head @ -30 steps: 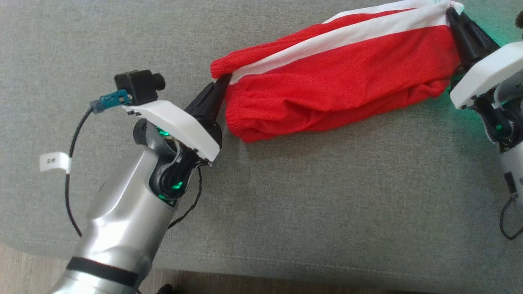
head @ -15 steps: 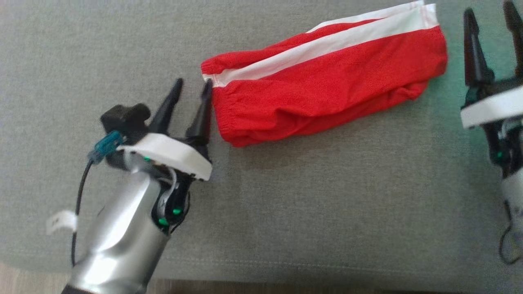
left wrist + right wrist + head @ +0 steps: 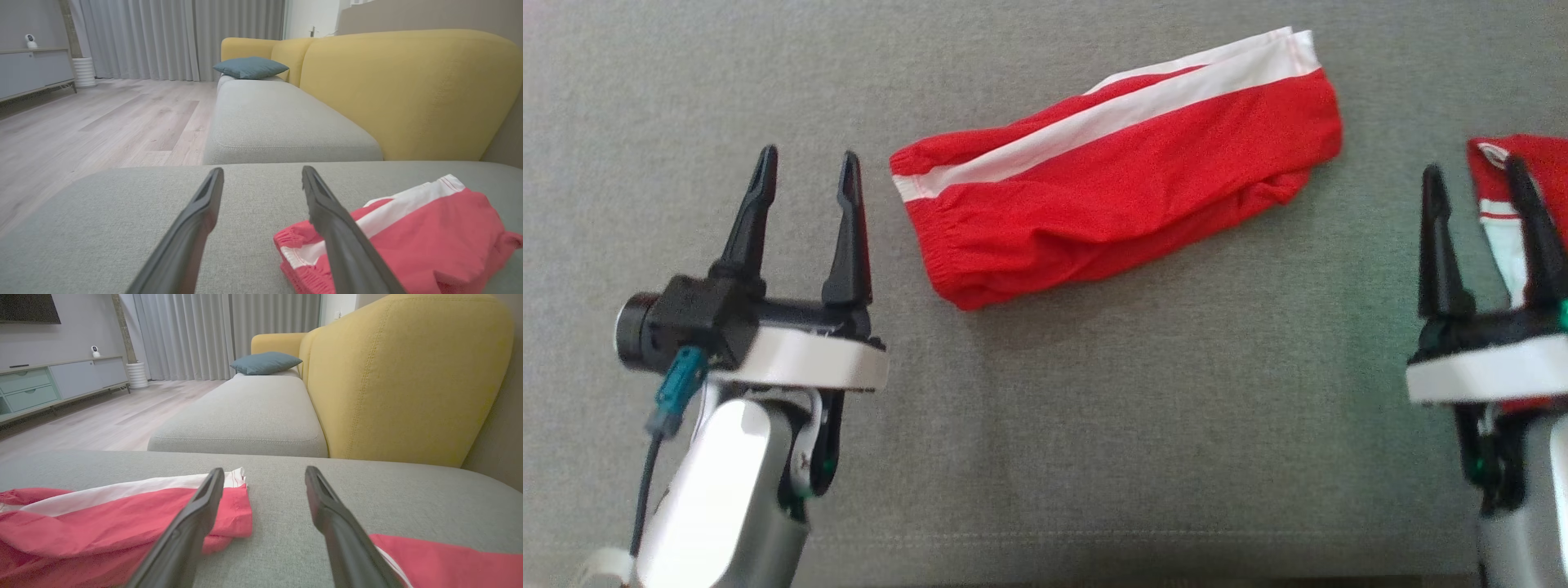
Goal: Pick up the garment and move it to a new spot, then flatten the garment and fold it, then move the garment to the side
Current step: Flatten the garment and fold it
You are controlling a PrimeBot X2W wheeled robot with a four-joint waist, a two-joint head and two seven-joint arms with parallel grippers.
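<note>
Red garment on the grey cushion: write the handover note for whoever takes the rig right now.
Left gripper: open, empty, off the elastic end of the red garment, not touching it.
Right gripper: open, empty, off the garment's other end, also apart from it.
The garment lies on the grey cushion between the two grippers, folded into a long, slightly lumpy strip with the white stripe on top.
A second red piece lies behind the right gripper.
Done: the garment looks folded and is set down.
Left: probably tidy the fold, then move the garment to the side.
</note>
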